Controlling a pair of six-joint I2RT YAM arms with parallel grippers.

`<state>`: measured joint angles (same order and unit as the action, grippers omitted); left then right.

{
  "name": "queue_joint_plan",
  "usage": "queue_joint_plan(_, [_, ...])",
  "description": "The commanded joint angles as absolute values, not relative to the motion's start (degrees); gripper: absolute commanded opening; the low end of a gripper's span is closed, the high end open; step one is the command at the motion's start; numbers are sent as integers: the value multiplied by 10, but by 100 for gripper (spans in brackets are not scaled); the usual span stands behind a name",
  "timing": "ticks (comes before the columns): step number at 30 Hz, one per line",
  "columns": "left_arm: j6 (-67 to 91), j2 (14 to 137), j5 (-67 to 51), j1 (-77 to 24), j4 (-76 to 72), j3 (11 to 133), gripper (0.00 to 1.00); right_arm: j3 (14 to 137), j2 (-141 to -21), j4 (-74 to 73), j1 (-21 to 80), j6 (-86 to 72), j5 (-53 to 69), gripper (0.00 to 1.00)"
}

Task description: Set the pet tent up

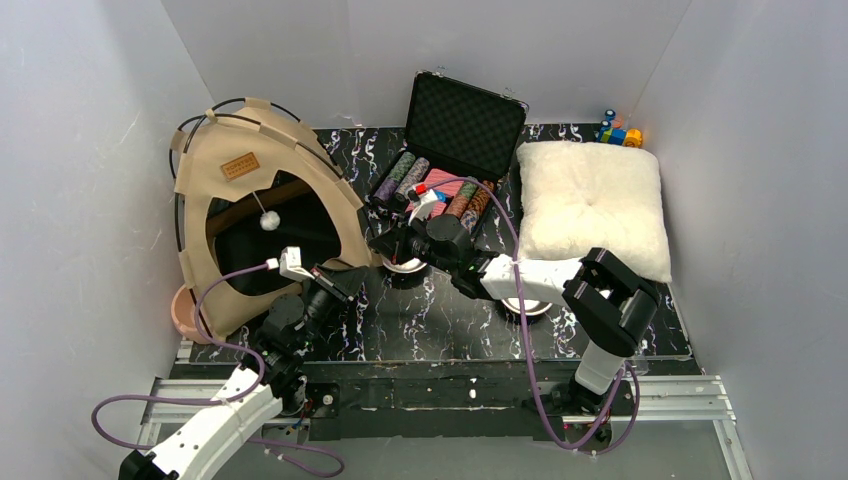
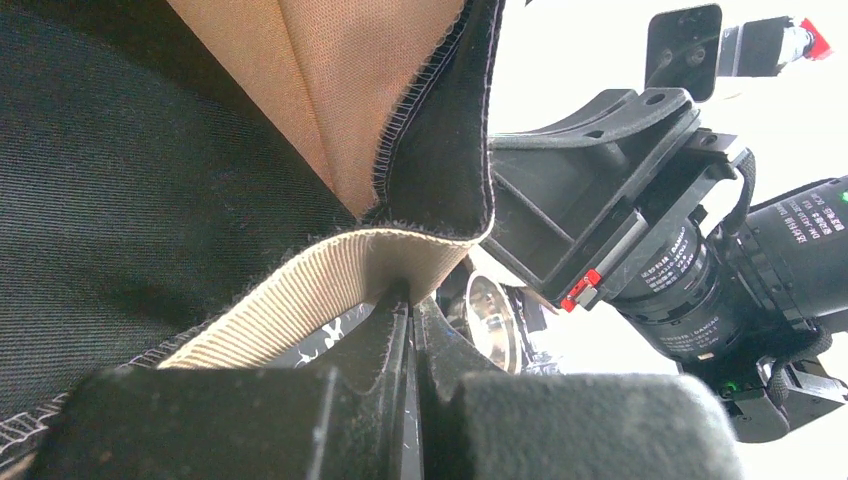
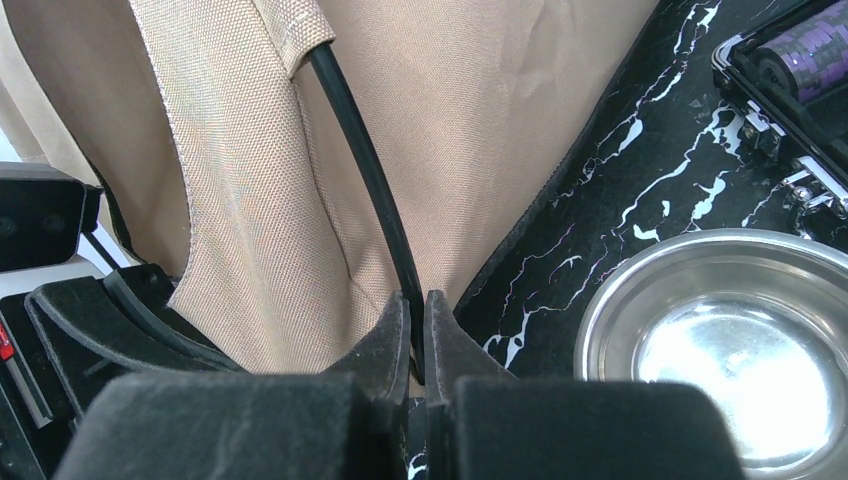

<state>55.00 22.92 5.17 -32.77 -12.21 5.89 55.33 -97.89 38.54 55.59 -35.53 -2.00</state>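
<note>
The left gripper (image 2: 410, 300) has its jaws pinched together on a ribbed tan webbing strap (image 2: 300, 285) at the black-bound hem of the pet tent (image 1: 262, 190), which stands at the far left of the desk (image 1: 440, 320). The right gripper (image 3: 416, 315) has its jaws clamped on the tent's thin, smooth black pole (image 3: 362, 160), which runs under a woven beige sleeve. A shiny steel bowl (image 3: 740, 340) sits just beside it on the black marbled top.

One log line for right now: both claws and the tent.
left claw: shut on tan strap at tent corner | right claw: shut on black pole | pet tent: upright, far left
</note>
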Motion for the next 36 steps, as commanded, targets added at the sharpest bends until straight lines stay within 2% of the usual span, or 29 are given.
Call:
queue_joint_plan(1, [538,223,-29,-349,-45,52,0,583,-954,533,536,-367,-50,1])
queue_joint_plan(14, [525,221,-8,-349,-40,70,0,578,-959,521,532,-355,30,1])
queue_joint_plan(36, [519,196,18,-349,-26,98,0,539,-954,520,533,-342,7,1])
